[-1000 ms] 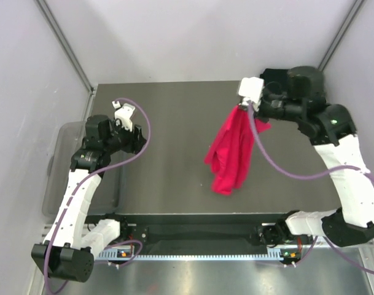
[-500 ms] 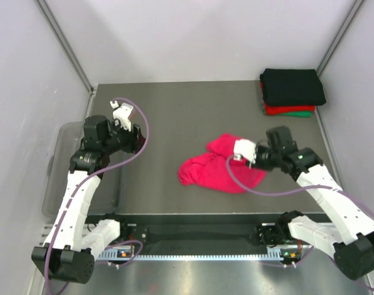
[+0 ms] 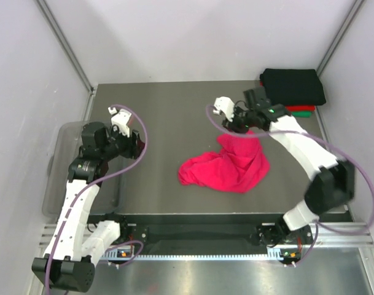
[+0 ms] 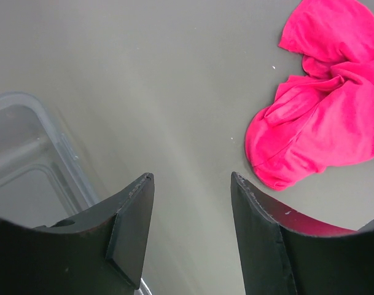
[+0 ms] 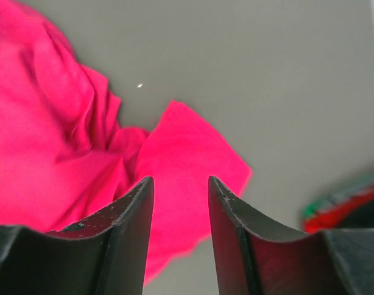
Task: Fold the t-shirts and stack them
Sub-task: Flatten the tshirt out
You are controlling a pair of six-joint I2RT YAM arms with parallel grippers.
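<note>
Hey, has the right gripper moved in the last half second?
Yes. The right gripper went toward the far edge, now nearly level with the folded stack in the far right corner, leaving the pink t-shirt behind.

grey table (image 3: 162,117): crumpled pink t-shirt (image 3: 226,169) just off centre toward 4 o'clock; folded stack (image 3: 292,92) (black on top) at 2 o'clock.

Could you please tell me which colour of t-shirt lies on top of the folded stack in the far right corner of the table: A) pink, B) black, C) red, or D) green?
B: in the top view the black t-shirt is the uppermost layer in that corner.
</note>
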